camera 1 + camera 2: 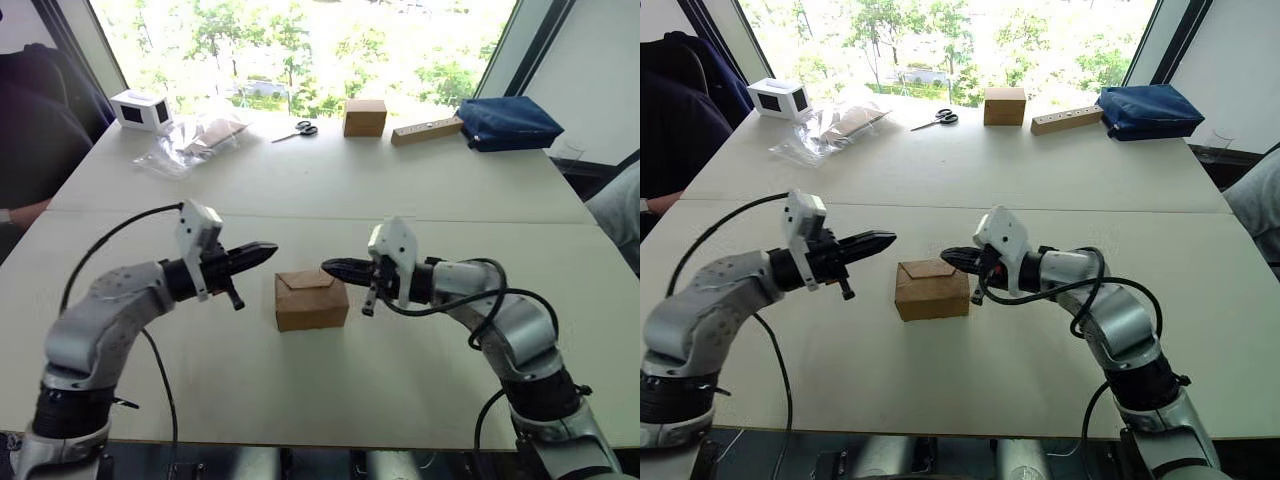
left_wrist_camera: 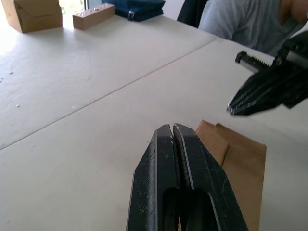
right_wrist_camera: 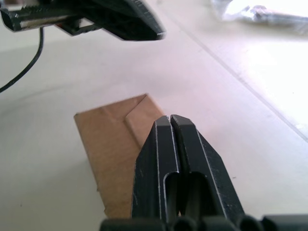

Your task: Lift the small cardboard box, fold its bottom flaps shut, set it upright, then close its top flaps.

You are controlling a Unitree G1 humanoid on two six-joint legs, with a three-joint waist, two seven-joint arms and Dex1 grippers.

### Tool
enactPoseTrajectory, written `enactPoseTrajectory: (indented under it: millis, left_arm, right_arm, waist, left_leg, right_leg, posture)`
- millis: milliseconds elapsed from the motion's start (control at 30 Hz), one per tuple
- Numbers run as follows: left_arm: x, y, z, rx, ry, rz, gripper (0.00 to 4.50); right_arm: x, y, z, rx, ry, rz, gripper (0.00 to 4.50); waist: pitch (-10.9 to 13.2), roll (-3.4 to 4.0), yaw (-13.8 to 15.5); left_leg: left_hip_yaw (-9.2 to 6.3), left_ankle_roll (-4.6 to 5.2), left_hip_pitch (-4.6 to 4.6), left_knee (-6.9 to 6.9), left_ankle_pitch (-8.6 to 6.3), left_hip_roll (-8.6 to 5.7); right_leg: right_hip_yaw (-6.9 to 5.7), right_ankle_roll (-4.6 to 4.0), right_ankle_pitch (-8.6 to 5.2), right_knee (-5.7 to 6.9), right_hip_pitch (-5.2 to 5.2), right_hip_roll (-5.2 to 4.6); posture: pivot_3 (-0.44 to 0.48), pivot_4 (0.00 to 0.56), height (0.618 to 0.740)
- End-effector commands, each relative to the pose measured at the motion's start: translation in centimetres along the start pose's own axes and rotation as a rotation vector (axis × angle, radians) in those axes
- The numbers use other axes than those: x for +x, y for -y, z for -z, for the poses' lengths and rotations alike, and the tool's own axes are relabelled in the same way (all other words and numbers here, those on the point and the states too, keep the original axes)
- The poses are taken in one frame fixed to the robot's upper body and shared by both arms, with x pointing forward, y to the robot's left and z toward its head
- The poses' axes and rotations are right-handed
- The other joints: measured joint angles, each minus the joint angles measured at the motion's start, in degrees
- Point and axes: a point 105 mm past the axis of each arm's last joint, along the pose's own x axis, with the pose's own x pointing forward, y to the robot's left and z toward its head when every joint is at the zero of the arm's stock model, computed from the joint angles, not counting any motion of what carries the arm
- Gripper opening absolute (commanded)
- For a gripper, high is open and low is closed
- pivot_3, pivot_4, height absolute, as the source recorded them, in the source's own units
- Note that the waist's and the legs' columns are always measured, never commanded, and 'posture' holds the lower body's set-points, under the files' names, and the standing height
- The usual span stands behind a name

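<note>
Centre: small cardboard box (image 1: 311, 300) set on the table (image 1: 330, 180).
Either side: left gripper (image 1: 268, 249) and right gripper (image 1: 330, 267), tips above it.
Far edge: scissors (image 1: 298, 130) left of cube box (image 1: 365, 117).

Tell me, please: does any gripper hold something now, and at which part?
Nothing is held. The left gripper and the right gripper are both shut and empty, hovering at either side above the box, which sits on the table with its top flaps closed.

— What sort of place is this?
— An office or lab room: wide white desk (image 1: 400, 180) by a big window (image 1: 300, 50) onto trees, with scissors (image 1: 297, 130) and seated people alongside.
</note>
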Motion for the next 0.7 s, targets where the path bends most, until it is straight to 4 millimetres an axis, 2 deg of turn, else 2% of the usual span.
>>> enactPoseTrajectory:
  millis: [33, 167, 267, 367, 467, 533, 700]
  left_arm:
    - [-1.7, 1.3, 0.2, -0.032, -0.051, 0.018, 0.04]
    - [-4.0, 2.7, 2.8, -0.091, -0.184, 0.014, 0.04]
    - [-5.9, 4.0, 5.2, -0.120, -0.274, 0.053, 0.04]
    - [-6.6, 4.0, 6.3, -0.138, -0.297, 0.050, 0.04]
    - [-7.5, 3.1, 7.9, -0.144, -0.333, 0.009, 0.04]
    - [-7.8, 3.7, 8.5, -0.170, -0.345, 0.019, 0.04]
    - [-7.7, 4.0, 9.2, -0.198, -0.336, 0.009, 0.04]
  right_arm:
    - [-2.1, -1.5, -1.8, 0.057, 0.082, -0.035, 0.00]
    - [-4.6, -3.2, -0.3, 0.179, 0.015, -0.086, 0.00]
    - [-6.5, -4.6, 2.2, 0.285, -0.126, -0.118, 0.00]
    - [-7.3, -5.5, 3.2, 0.333, -0.184, -0.147, 0.00]
    - [-8.4, -5.0, 5.9, 0.362, -0.285, -0.065, 0.00]
    - [-8.9, -4.2, 7.1, 0.337, -0.332, -0.006, 0.00]
    - [-8.5, -3.5, 7.3, 0.322, -0.305, 0.044, 0.00]
  waist:
    - [0.0, 0.00, 0.0]
    - [0.0, 0.01, 0.0]
    - [0.0, 0.01, 0.0]
    - [0.0, 0.01, 0.2]
    - [-0.1, 0.09, 0.3]
    - [-0.1, 0.08, 0.2]
    - [-0.1, 0.07, 0.1]
  left_leg:
    - [0.00, 0.00, 0.00, 0.00, 0.00, 0.00]
    - [-0.01, -0.01, 0.03, -0.01, -0.01, 0.04]
    - [0.00, -0.01, 0.08, -0.03, -0.01, 0.03]
    - [0.02, -0.01, 0.09, -0.07, -0.02, 0.03]
    - [0.02, -0.01, 0.10, -0.06, -0.02, 0.04]
    - [0.05, -0.01, 0.11, -0.08, -0.03, 0.04]
    - [0.15, 0.05, 0.07, -0.08, -0.06, 0.06]
  right_leg:
    - [0.00, 0.00, 0.00, 0.00, 0.00, -0.01]
    - [0.00, -0.04, -0.02, 0.01, 0.01, -0.03]
    - [0.00, -0.22, -0.13, -0.02, 0.05, -0.05]
    - [-0.01, -0.44, -0.25, -0.06, 0.04, -0.08]
    - [-0.01, -0.46, -0.26, -0.08, 0.04, -0.06]
    - [-0.01, -0.50, -0.29, -0.12, 0.05, -0.05]
    - [0.03, -0.49, -0.28, -0.16, -0.02, -0.06]
  posture:
    - [0.000, 0.150, 0.740]
    - [0.000, 0.150, 0.740]
    - [0.000, 0.150, 0.740]
    - [0.000, 0.150, 0.740]
    - [0.000, 0.150, 0.740]
    - [0.000, 0.150, 0.740]
    - [0.000, 0.150, 0.740]
